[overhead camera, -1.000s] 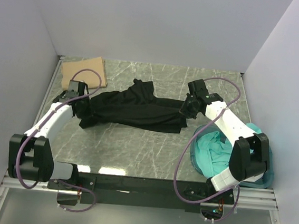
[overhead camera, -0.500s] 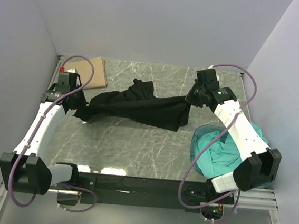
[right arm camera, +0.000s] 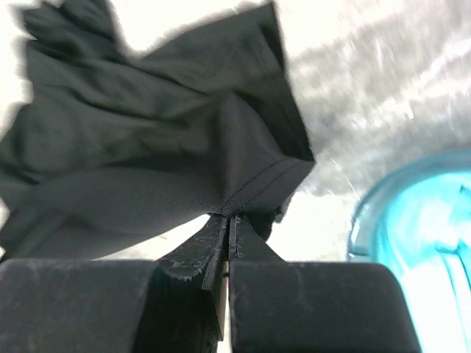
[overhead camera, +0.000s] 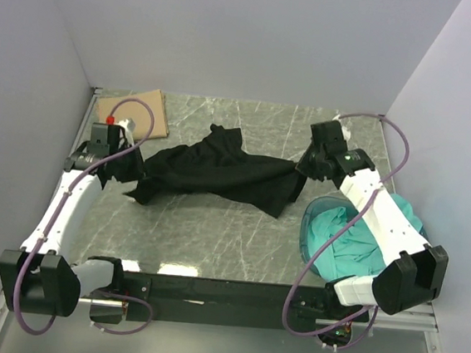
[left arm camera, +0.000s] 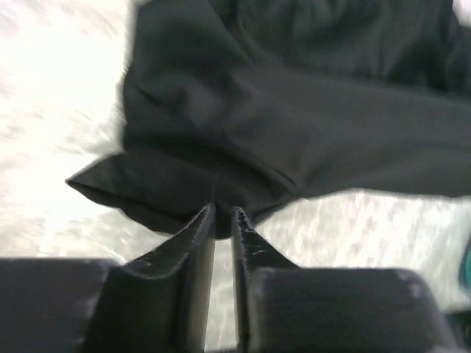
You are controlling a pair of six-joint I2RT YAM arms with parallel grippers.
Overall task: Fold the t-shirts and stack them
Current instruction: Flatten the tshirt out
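The black t-shirt (overhead camera: 219, 171) lies crumpled and stretched across the middle of the marble table. My left gripper (overhead camera: 129, 170) is at its left end; in the left wrist view its jaws (left arm camera: 223, 213) stand a narrow slit apart, with the black t-shirt's edge (left arm camera: 294, 132) still at their tips. At the shirt's right end my right gripper (overhead camera: 303, 168) is shut, and the right wrist view shows it (right arm camera: 229, 215) pinching the stitched hem of the black cloth (right arm camera: 147, 147). A tan-brown piece of cardboard lies flat at the back left. Teal t-shirts (overhead camera: 354, 242) are bunched in the tub.
A round translucent blue tub (overhead camera: 305, 233) stands at the front right, close under the right arm, and its rim (right arm camera: 412, 220) shows to the right of the right gripper. White walls close the table in on the left, back and right.
Both arms moved up, lifting the black t-shirt between them. The left jaws have parted a little. The right grip is unchanged.
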